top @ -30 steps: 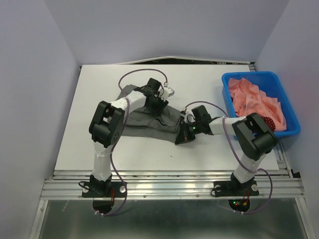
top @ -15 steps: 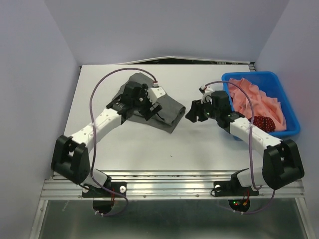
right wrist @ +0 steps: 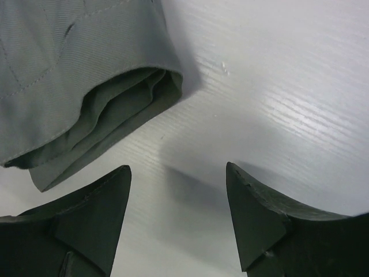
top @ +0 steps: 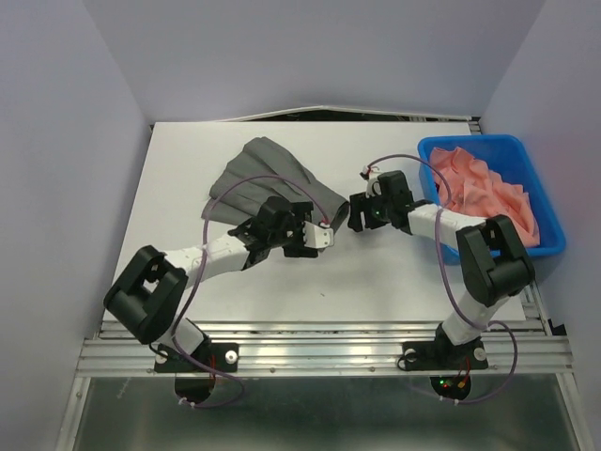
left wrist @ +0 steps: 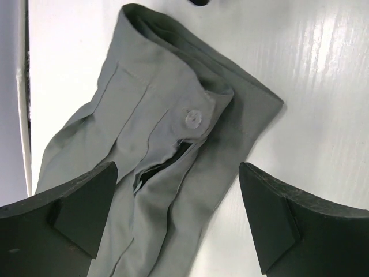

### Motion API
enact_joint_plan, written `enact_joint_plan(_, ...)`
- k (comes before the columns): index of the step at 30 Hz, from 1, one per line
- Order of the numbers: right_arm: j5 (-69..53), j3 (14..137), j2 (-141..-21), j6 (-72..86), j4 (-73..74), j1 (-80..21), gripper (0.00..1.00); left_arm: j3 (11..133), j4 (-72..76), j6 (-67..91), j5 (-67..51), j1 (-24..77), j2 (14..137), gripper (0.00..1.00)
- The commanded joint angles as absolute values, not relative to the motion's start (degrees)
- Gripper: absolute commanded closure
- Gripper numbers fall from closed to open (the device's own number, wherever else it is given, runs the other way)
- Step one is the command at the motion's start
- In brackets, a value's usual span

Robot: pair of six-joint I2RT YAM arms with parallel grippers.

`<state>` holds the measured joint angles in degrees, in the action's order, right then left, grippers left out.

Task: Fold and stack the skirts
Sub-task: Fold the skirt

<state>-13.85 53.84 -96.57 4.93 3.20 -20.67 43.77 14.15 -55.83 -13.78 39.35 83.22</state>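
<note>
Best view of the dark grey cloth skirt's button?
Left wrist: pale round button shows clearly on the dark grey cloth skirt. Top external shows the skirt, no button visible; right wrist only a folded corner.

One skirt, one bin, two grippers.
A single grey skirt [top: 268, 178] lies left of the one blue bin [top: 470, 141]; left gripper [top: 322, 236] is over the skirt and right gripper [top: 355, 214] sits between skirt and bin; the bin's pink cloth [top: 488, 193] can't be counted.

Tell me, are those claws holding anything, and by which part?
Nothing is held. The left gripper is open over the grey skirt, the right gripper open beside its folded edge.
</note>
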Motion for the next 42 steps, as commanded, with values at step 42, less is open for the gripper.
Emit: enact_joint_plan(42, -14.0, 55.5, -107.1, 34.9, -13.0, -12.3, 0.32, 52.2, 21.2, -63.2, -13.9, 41.0, 100.5, 0.01)
